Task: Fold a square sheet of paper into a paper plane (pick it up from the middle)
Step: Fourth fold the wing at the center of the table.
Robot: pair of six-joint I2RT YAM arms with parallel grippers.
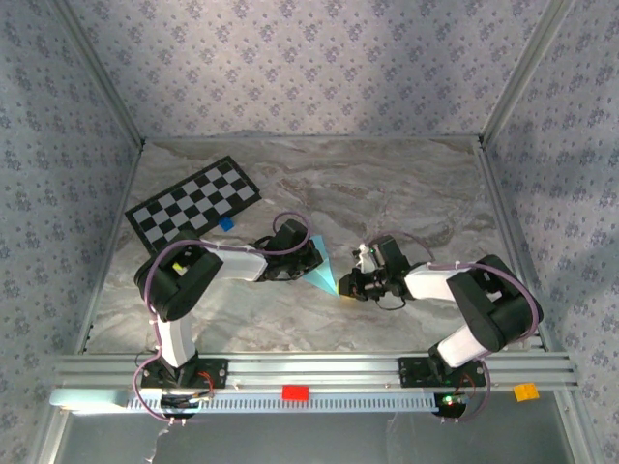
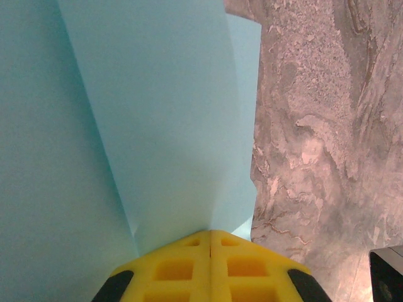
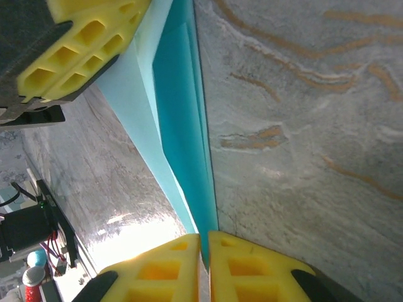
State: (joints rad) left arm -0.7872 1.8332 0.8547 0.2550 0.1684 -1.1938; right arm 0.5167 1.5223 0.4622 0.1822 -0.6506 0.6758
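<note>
A grey-beige, marble-patterned counter (image 1: 387, 184) forms the floor of a small booth. Walls papered in pale lilac with a small floral print (image 1: 290, 68) close it in at the back and both sides, and silver aluminium posts (image 1: 110, 92) rise at the corners. A slotted aluminium rail (image 1: 319, 367) borders the near edge. The light is soft and even, with one white glare patch (image 3: 135, 236) on the counter.

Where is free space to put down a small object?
Free: the table at far right, beyond the right arm, and the near strip by the front rail. Crowded: around the blue paper, and by the checkerboard card far left.
</note>
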